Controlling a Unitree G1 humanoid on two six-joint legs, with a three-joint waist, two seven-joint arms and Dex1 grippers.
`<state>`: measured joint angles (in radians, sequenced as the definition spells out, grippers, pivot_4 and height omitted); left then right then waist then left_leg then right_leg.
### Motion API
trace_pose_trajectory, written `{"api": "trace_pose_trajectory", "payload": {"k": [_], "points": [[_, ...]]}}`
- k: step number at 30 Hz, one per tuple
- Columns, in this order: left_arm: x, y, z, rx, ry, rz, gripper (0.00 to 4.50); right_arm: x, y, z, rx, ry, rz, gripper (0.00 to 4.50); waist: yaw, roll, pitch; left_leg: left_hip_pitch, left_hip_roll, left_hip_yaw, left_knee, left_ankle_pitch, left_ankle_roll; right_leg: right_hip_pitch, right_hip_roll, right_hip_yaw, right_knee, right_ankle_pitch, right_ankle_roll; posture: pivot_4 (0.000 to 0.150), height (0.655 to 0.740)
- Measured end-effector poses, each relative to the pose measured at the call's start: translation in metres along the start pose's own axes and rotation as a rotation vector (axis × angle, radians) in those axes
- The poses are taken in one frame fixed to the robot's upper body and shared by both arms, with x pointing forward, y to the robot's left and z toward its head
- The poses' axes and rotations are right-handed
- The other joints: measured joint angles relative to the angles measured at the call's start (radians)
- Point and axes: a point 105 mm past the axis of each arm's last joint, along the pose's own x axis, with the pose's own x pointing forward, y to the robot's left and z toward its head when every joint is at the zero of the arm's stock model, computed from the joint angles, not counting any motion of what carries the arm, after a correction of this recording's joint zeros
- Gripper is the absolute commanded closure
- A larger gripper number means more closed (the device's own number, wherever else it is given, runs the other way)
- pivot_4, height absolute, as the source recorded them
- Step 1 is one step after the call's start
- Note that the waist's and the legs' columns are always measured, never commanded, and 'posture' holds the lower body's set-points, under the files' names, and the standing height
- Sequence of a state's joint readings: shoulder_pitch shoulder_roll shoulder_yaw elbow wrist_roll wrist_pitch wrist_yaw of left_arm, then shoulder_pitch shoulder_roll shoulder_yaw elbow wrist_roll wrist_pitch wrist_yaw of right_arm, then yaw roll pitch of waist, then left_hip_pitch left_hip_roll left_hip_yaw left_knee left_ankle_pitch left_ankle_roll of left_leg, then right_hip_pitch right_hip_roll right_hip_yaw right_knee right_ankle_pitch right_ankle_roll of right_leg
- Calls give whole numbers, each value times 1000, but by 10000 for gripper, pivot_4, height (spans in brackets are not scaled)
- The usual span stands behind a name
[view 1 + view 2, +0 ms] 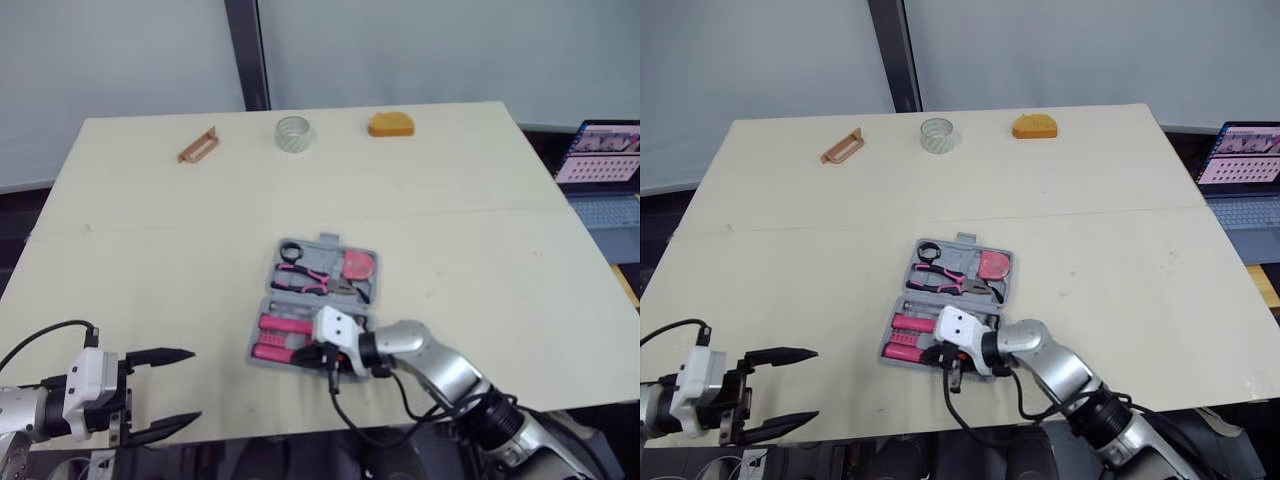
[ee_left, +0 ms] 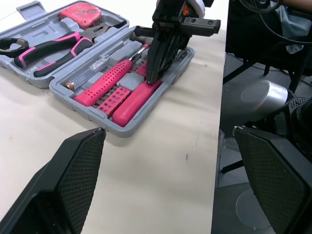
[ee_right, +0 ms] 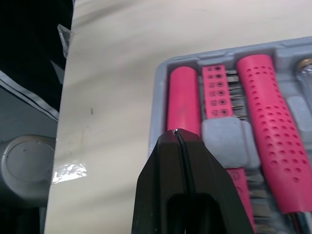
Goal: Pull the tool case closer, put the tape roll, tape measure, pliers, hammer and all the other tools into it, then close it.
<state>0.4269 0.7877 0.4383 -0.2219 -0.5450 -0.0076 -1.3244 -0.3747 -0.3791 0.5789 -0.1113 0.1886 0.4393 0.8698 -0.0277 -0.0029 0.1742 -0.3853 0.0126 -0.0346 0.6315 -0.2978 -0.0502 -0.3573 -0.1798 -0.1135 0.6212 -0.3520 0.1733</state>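
The grey tool case (image 1: 355, 247) lies open at mid-table near the front edge. Its far half holds pink-handled pliers (image 1: 303, 279), a red tape measure (image 1: 358, 265) and a small black ring (image 1: 291, 250). Pink-handled tools (image 2: 139, 99) and a bit holder (image 3: 216, 95) lie in its near half. My right gripper (image 3: 176, 132) is shut, empty, its tips resting over the smooth pink handle (image 3: 183, 105) in that half. Off the front left corner hangs my left gripper (image 1: 193, 384), open and empty, well apart from the case. A clear glass stands at the far edge.
An orange object (image 1: 391, 124) and a brown bracket-like piece (image 1: 198, 146) lie near the table's far edge. A laptop (image 1: 605, 160) stands off the right side. Bare tabletop (image 1: 480, 240) stretches between the case and the far items.
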Motion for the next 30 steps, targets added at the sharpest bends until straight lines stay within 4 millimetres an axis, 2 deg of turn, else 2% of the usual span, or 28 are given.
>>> {"api": "trace_pose_trajectory", "payload": {"k": [22, 30], "points": [[0, 0, 0, 2, 1, -7, 0, 0, -2, -7, 2, -7, -26, 44785, 0, -2, -1, 1, 0, 0, 0, 0, 0, 1, 0, 0, 1, 0, 0, 1500, 7400], [0, 1, 1, 2, 5, -9, 0, 2, -1, -13, 15, -11, -22, 44785, 0, -4, -3, 10, 2, 4, -2, -2, 0, 7, 0, -1, 1, 0, 0, 1500, 7400]]}}
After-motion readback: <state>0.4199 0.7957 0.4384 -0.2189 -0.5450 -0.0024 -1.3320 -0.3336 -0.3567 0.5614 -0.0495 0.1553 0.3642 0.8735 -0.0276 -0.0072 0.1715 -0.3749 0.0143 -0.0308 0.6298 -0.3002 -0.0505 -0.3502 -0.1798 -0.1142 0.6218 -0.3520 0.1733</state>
